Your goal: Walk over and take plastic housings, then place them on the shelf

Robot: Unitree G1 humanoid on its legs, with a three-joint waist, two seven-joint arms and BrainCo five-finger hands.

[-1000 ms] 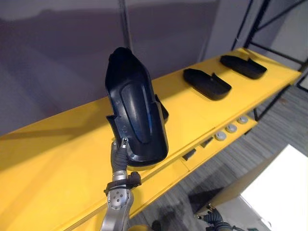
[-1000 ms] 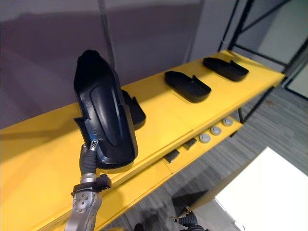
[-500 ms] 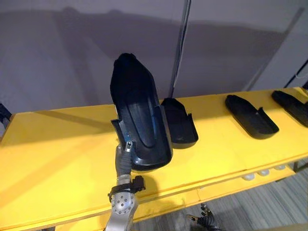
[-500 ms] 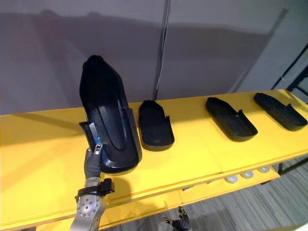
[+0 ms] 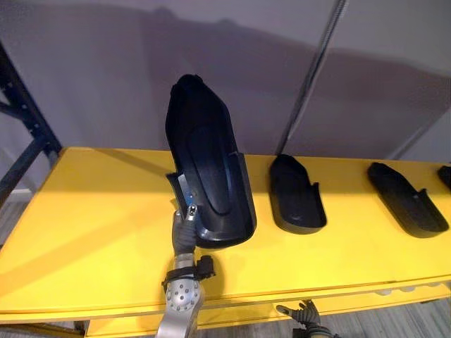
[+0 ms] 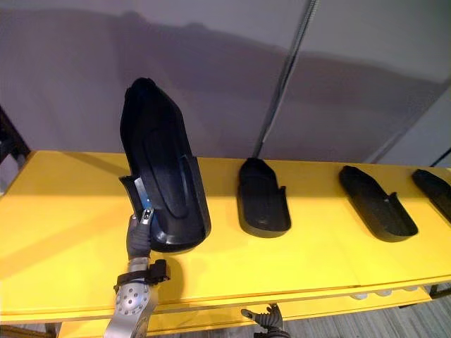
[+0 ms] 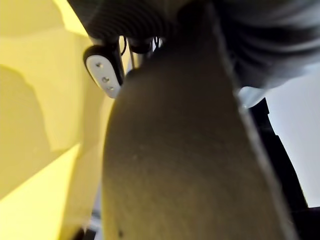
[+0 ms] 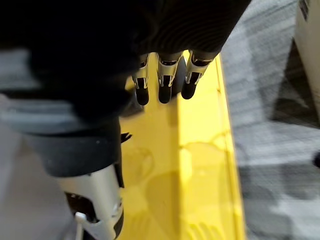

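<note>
Left eye view: the left hand (image 5: 183, 229) has its fingers closed on the bottom end of a big black plastic housing (image 5: 208, 165). The housing stands up tall. Its thin tip points to 12 o'clock and its hollow side faces the camera. It is held over the yellow shelf (image 5: 91, 225).

At 3 o'clock from it, a second housing (image 5: 297, 197) lies flat on the shelf with its hollow side up. Further out at 3 o'clock lies a third housing (image 5: 409, 201), apart from the second one. A grey wall (image 5: 91, 70) stands behind the shelf at 12 o'clock.

The right hand (image 5: 301, 311) hangs low at 5 o'clock, under the shelf's front edge. In the right wrist view its fingers (image 8: 163, 85) are straight and loose and hold nothing. Past them are the shelf's yellow edge and the grey floor (image 8: 270, 100).
</note>
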